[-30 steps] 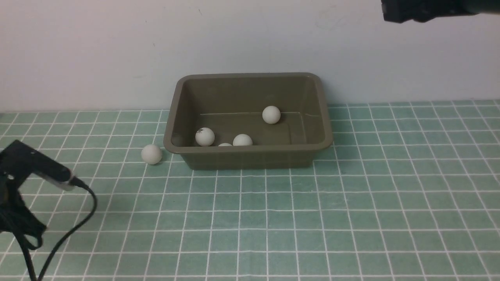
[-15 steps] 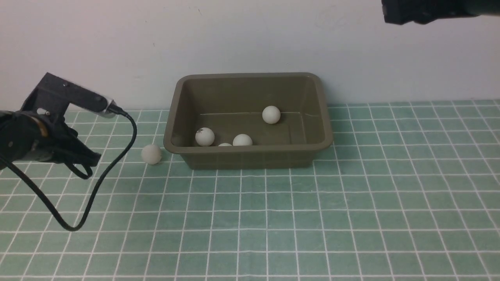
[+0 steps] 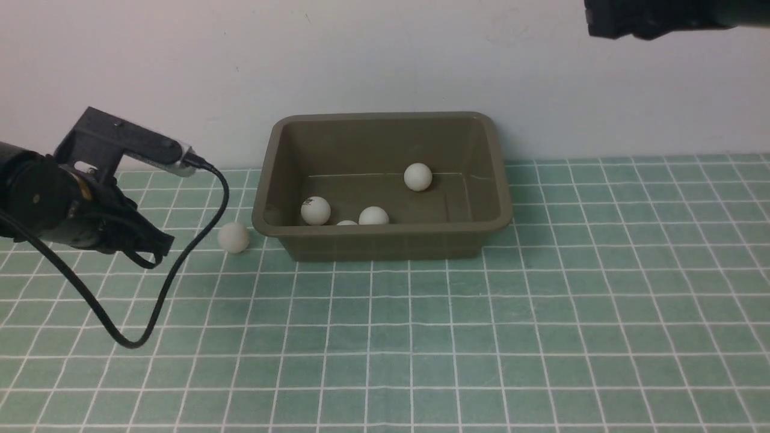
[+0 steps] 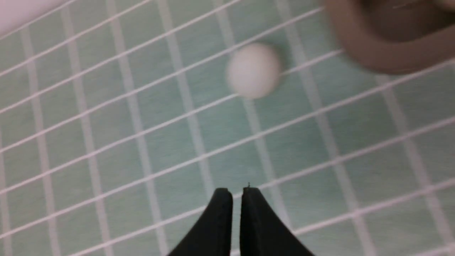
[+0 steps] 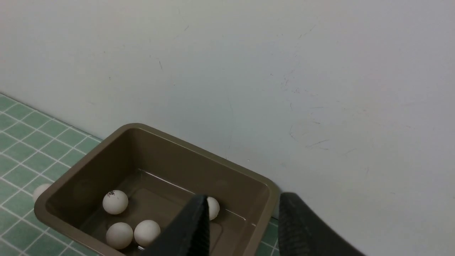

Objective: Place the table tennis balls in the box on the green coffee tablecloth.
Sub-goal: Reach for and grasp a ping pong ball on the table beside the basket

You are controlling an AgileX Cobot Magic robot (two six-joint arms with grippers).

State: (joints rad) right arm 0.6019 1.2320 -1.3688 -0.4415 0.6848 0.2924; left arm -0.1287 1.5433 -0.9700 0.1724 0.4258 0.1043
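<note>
one table tennis ball (image 3: 233, 237) lies on the green checked tablecloth (image 3: 541, 313) just left of the olive box (image 3: 385, 240), left of frame centre. the left gripper (image 4: 237, 192), clenched and empty, hangs near it, likely lining up. the right gripper (image 5: 240, 213), parted and empty, waits high above the box holding four balls.

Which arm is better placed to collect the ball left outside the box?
Left. The left gripper, shut, hangs close to the loose ball beside the box; the right gripper is high above.

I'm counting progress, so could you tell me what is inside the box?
Four table tennis balls lie in the box; in the front view its near wall half hides one.
</note>
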